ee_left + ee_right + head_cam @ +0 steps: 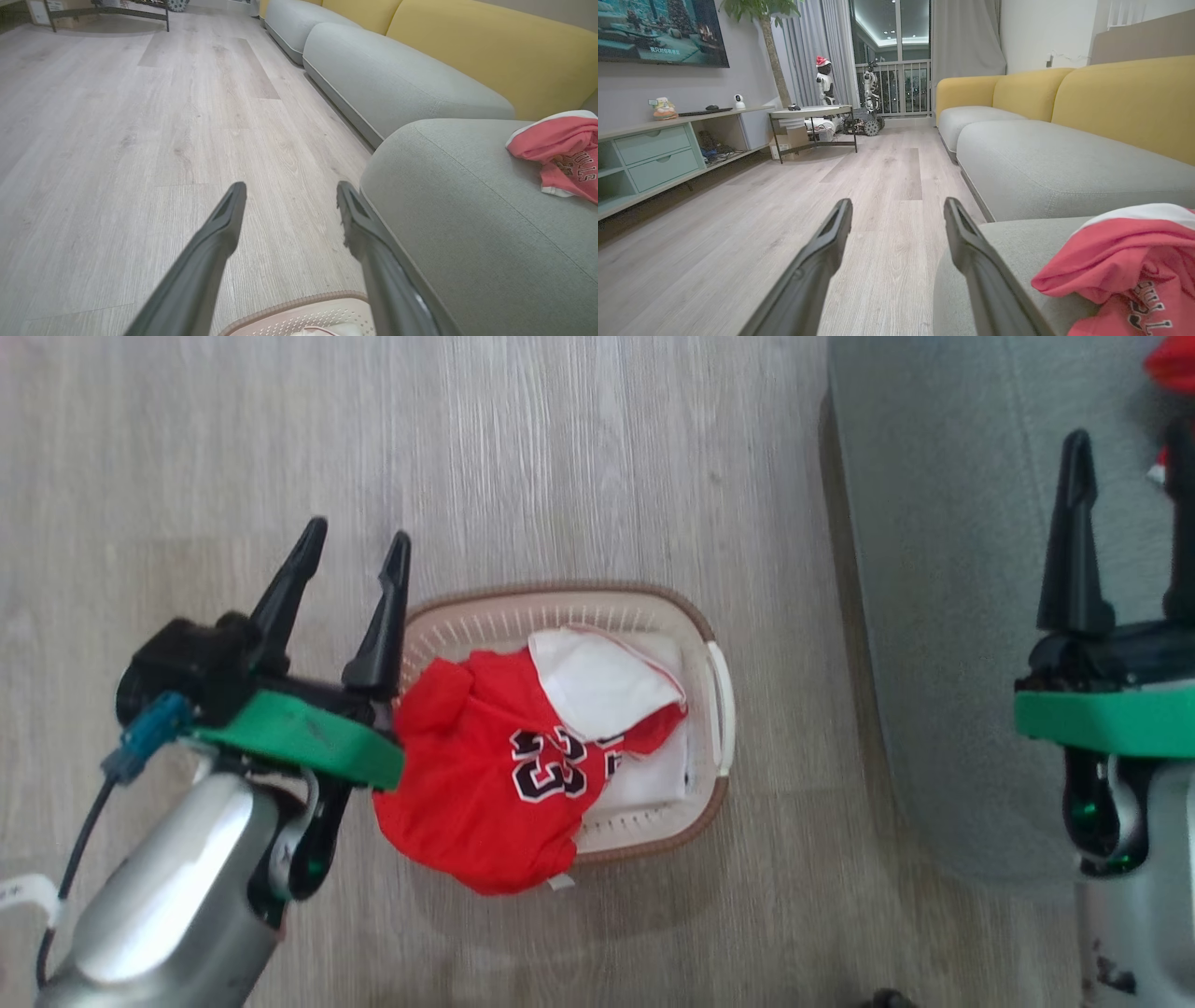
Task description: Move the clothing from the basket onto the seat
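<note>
A red jersey [485, 775] with a black "23" lies in the cream basket [714, 775] on the floor, draped over its near left rim, white lining folded on top. My left gripper [357, 539] hovers open just left of the basket, nothing between its fingers; the left wrist view shows the basket rim [299, 301] below that gripper [290, 193]. My right gripper [1130, 453] is open above the grey-green seat [943, 569]. Another red jersey [1125, 275] lies on the seat [1017, 252] just right of the right gripper [899, 207]; this jersey [560, 156] and the seat [467, 224] also show in the left wrist view.
Pale wood floor [467, 457] surrounds the basket. Further sofa cushions [1041, 163] with yellow backs [1125, 102] run along the right. A low cabinet [658, 154] and a small table [812, 116] stand far off.
</note>
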Motion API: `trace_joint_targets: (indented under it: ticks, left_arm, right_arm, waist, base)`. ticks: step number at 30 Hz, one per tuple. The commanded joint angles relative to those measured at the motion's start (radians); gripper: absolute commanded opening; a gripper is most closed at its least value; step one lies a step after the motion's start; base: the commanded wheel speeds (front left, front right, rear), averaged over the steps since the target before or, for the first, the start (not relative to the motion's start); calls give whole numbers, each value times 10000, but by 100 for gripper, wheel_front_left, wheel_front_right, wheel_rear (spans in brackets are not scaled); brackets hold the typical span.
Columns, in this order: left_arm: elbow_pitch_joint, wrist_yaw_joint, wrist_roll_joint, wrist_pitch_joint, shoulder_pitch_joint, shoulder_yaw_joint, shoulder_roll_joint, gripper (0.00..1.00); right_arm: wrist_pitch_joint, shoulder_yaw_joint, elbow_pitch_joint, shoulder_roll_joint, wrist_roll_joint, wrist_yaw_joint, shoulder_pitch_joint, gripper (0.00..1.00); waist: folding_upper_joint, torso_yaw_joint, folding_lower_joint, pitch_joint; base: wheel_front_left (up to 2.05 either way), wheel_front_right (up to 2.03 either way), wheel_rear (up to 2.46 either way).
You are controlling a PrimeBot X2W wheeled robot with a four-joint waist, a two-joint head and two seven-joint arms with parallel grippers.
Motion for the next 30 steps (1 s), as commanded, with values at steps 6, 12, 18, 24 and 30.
trace_joint_targets:
  ticks: [6,12,18,24,30]
  left_arm:
    - [60,-285,223,9,-1024,198,86,100]
    - [482,-605,364,117,-1782,-37,-86,100]
    - [935,-855,428,222,-2377,-253,-314,100]
    - [1690,-1223,444,457,-2884,-551,-481,100]
    - [3303,-1866,334,1082,-3364,-1134,-859,100]
  right_arm:
    - [-101,178,-581,26,-207,-4,-539,100]
    - [-130,203,-746,39,-327,-4,-1054,100]
    - [-146,247,-929,60,-449,-4,-1562,100]
    - [-162,289,-1054,72,-506,-4,-2005,100]
    - [-178,353,-1103,49,-491,-4,-2434,100]
  waist:
    - [0,-40,-2,1086]
    - [0,-41,-2,1979]
    - [0,-65,-2,2643]
    - [0,-115,-2,3264]
    - [0,-327,-2,3792]
  base:
    - [0,0,0]
    - [0,0,0]
    - [0,0,0]
    - [0,0,0]
    - [0,0,0]
